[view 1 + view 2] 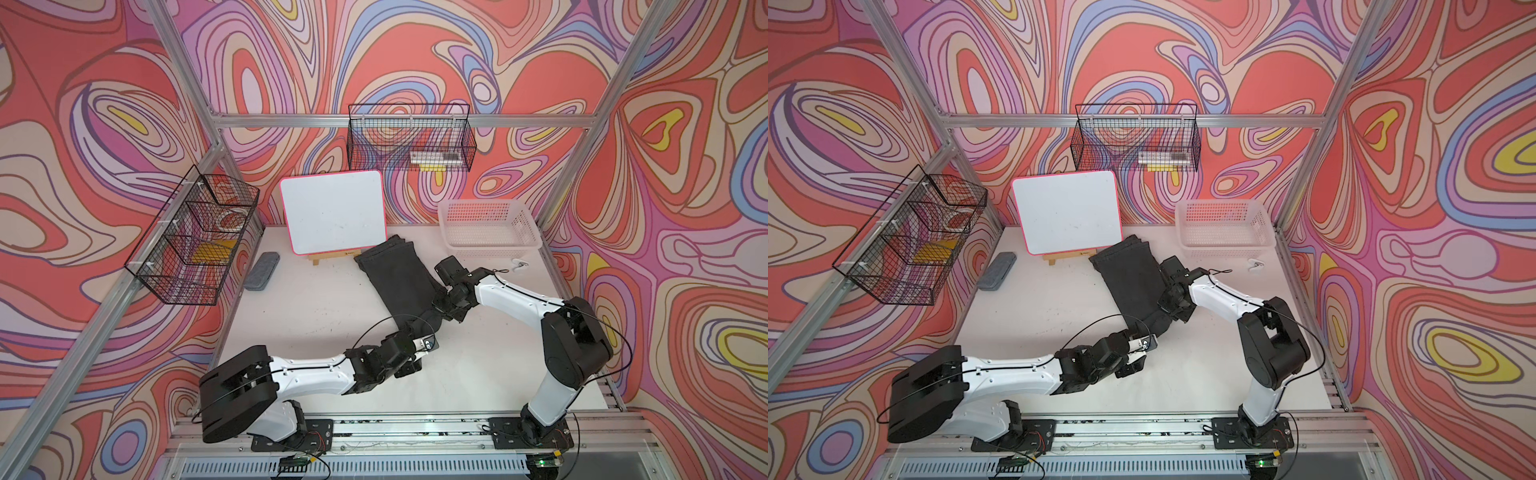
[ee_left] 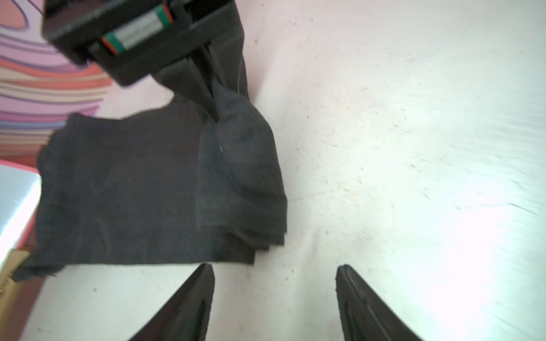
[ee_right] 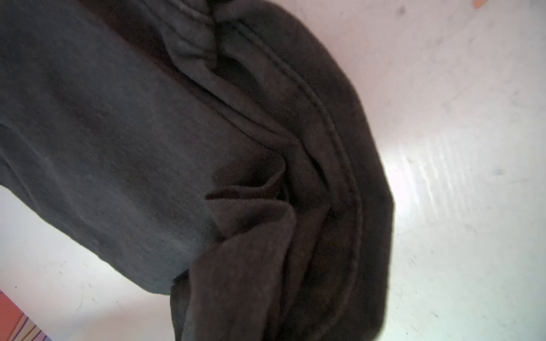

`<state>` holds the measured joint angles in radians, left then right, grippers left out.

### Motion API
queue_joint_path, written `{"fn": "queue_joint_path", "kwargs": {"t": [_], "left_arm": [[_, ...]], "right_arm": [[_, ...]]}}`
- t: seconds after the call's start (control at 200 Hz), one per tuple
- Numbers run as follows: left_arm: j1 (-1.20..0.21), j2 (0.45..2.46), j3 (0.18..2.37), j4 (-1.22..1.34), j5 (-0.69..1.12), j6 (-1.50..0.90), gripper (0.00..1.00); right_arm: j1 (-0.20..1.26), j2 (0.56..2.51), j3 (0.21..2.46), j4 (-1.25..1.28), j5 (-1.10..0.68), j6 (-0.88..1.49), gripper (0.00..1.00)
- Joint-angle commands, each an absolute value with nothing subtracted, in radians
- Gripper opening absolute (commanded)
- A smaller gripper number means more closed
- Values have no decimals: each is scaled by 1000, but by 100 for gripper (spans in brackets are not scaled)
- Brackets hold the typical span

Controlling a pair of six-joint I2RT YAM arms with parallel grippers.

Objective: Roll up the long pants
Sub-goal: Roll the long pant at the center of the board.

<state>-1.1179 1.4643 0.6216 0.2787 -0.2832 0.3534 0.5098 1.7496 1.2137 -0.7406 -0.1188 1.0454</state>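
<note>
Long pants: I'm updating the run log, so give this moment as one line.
left gripper: open, empty | right gripper: shut on long pants | long pants: partly folded, on table

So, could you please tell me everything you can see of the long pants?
The pants are charcoal, denim-like cloth with stitched seams, folded into a layered strip lying slantwise on the white table. The far end lies beside the whiteboard; the near end is bunched into a curled fold, pinched by the shut right pincer. The open left pincer hangs just short of the edge, not touching.
</note>
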Motion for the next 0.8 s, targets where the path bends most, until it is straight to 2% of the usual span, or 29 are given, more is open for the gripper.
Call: {"fn": "queue_joint_path", "kwargs": {"t": [0.0,0.26,0.346,0.436,0.536,0.656,0.696,0.746,0.791], "left_arm": [[-1120,1525,649,498,-324,552,71],[-1111,1656,654,569,-330,673,70],[-1098,1691,673,554,-344,686,60],[-1072,1687,700,469,-310,656,39],[-1042,1681,717,391,-280,630,28],[-1006,1666,785,194,-159,570,9],[-992,1654,811,119,-86,543,0],[-974,1639,840,43,6,500,0],[-947,1632,874,-31,110,432,0]], "right_arm": [[506,1753,1211,-736,-197,1026,0],[494,1729,1180,-705,-310,993,0],[492,1718,1165,-701,-355,968,0],[482,1696,1143,-688,-405,945,0],[468,1688,1127,-667,-500,916,0],[462,1669,1115,-654,-549,890,0],[453,1655,1109,-651,-556,882,9],[439,1635,1110,-648,-555,864,22],[422,1611,1118,-644,-555,843,40]]}}
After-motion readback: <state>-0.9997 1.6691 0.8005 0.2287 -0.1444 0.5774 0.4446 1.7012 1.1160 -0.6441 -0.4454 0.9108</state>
